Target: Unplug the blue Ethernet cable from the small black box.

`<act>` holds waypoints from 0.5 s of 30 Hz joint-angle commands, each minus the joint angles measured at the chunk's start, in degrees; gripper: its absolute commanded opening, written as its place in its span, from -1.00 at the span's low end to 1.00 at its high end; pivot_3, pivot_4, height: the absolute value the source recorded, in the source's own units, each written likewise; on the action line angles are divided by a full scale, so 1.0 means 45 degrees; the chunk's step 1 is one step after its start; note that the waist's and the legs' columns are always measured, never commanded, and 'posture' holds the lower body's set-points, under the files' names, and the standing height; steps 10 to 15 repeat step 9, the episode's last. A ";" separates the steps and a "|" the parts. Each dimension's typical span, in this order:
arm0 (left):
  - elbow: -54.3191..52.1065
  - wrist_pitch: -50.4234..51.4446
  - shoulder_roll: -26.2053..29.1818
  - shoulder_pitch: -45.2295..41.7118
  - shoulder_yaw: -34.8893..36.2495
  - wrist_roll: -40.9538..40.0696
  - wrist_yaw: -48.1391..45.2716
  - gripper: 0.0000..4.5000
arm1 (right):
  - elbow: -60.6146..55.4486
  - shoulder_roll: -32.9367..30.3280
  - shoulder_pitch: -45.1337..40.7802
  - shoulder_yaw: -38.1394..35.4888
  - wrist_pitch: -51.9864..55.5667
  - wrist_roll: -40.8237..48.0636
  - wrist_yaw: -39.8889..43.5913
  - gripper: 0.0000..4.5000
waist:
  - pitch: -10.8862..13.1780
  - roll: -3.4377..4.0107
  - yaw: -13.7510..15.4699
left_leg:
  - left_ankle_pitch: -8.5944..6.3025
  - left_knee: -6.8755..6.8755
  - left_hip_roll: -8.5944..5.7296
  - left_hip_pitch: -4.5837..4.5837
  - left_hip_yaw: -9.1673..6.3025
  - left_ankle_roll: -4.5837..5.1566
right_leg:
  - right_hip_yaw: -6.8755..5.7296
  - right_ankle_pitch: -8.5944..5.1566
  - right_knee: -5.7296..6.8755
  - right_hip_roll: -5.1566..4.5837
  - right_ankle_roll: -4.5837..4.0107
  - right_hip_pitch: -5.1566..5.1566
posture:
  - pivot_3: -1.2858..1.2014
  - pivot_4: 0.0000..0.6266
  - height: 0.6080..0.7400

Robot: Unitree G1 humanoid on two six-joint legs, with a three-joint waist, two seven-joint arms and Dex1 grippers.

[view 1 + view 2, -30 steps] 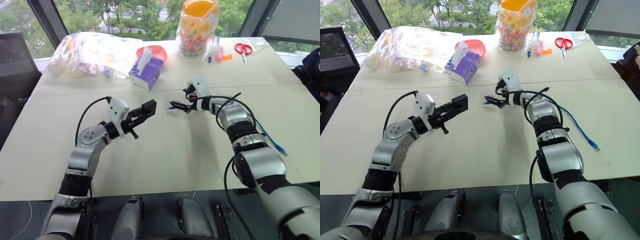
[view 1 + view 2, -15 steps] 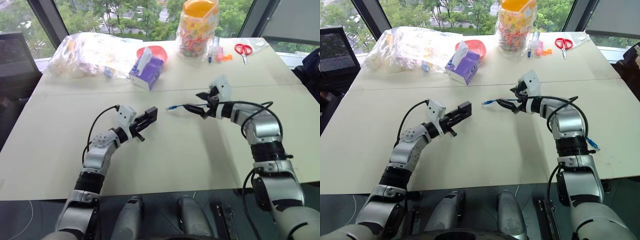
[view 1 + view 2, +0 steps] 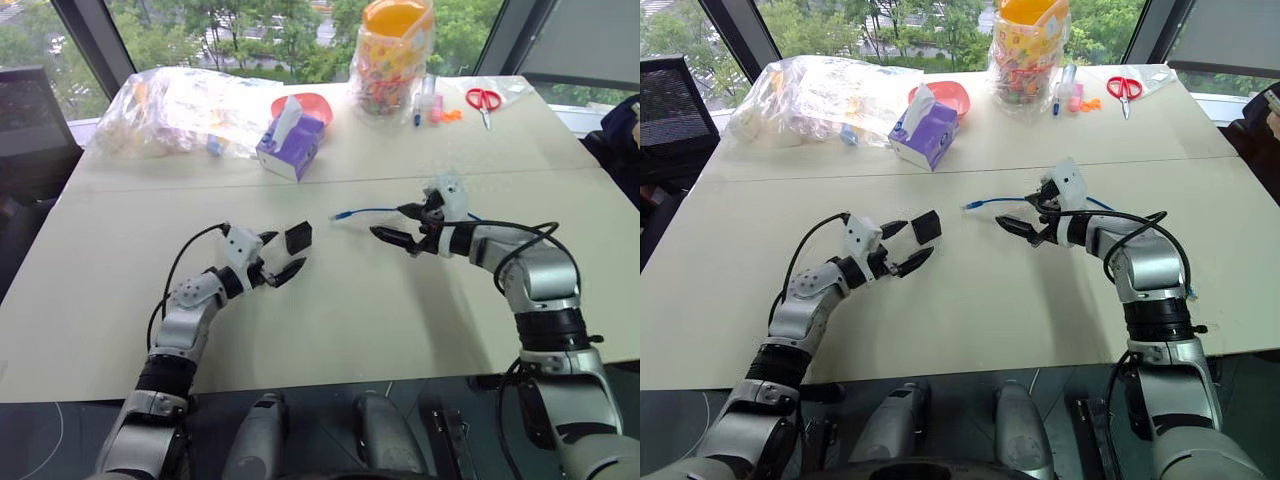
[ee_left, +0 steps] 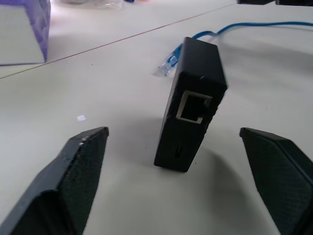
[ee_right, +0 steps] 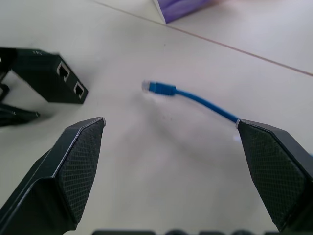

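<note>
The small black box stands on end on the white table, free, just ahead of my open left gripper. In the left wrist view the box shows an empty port, with a black finger on either side and apart from it. The blue Ethernet cable lies on the table with its plug end loose, a short way right of the box. My right gripper hovers open beside the cable, holding nothing. The right wrist view shows the plug lying apart from the box.
A purple tissue box and a pink bowl sit behind the work area. A clear plastic bag is at the back left, a jar of colourful items and red scissors at the back right.
My left gripper sank toward the table and opened, letting go of the black box. My right gripper drew back to the right, away from the cable's plug end, which stays on the table.
</note>
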 commanded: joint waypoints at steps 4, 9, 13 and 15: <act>-0.2714 0.2144 0.1073 0.1060 0.1506 -0.1119 0.0513 0.98 | -0.1227 -0.0827 0.0861 -0.0348 0.0240 0.0558 0.0440 1.00 | 0.0003 -0.0004 0.0037 | 0.0000 0.0000 0.0002 -0.0010 -0.0001 0.0000 | 0.0000 -0.0001 -0.0005 0.0000 0.0000 -0.0001 | 0.03 -0.52 0.80; -0.4588 0.3520 0.1598 0.2018 0.2215 -0.1801 0.0858 0.98 | -0.1717 -0.1006 0.1485 -0.0493 0.0245 0.0804 0.0352 1.00 | 0.0003 -0.0004 0.0069 | 0.0000 0.0004 -0.0001 -0.0022 0.0000 0.0000 | -0.0001 -0.0020 -0.0015 -0.0004 -0.0032 -0.0001 | 0.03 -0.52 0.80; -0.4588 0.3520 0.1598 0.2018 0.2215 -0.1801 0.0858 0.98 | -0.1717 -0.1006 0.1485 -0.0493 0.0245 0.0804 0.0352 1.00 | 0.0003 -0.0004 0.0069 | 0.0000 0.0004 -0.0001 -0.0022 0.0000 0.0000 | -0.0001 -0.0020 -0.0015 -0.0004 -0.0032 -0.0001 | 0.03 -0.52 0.80; -0.4588 0.3520 0.1598 0.2018 0.2215 -0.1801 0.0858 0.98 | -0.1717 -0.1006 0.1485 -0.0493 0.0245 0.0804 0.0352 1.00 | 0.0003 -0.0004 0.0069 | 0.0000 0.0004 -0.0001 -0.0022 0.0000 0.0000 | -0.0001 -0.0020 -0.0015 -0.0004 -0.0032 -0.0001 | 0.03 -0.52 0.80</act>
